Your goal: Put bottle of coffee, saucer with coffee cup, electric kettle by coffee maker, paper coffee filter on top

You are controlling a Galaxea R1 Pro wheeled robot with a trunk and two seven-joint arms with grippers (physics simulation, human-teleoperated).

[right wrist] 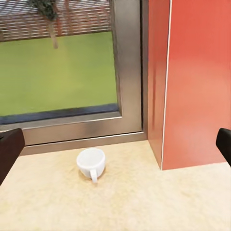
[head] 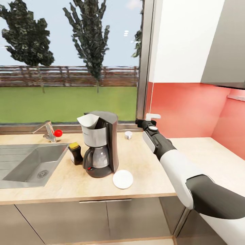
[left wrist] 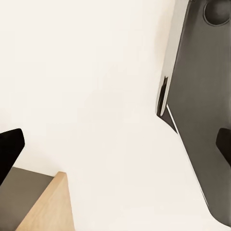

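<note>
Right wrist view: open jaws aimed at the coffee cup (right wrist: 91, 162) by the window.

The right gripper (head: 142, 123) hung over the back of the countertop (head: 149, 177) with its fingertips (right wrist: 10, 149) spread wide and nothing between them. The cup sat upright ahead of it, well apart, handle turned toward the camera, close to the window frame (right wrist: 129, 72) and the red wall (right wrist: 197, 82). Further out, the saucer (head: 123, 179) lay just beside the coffee maker (head: 100, 144), which already wore a paper filter (head: 87, 119), with the coffee bottle (head: 75, 153) on its other side. The left gripper's fingers (left wrist: 9, 149) also stood apart, empty. To my eye the risk was the corner: a low reach could nudge the cup against the frame or tip it by its handle.
</note>
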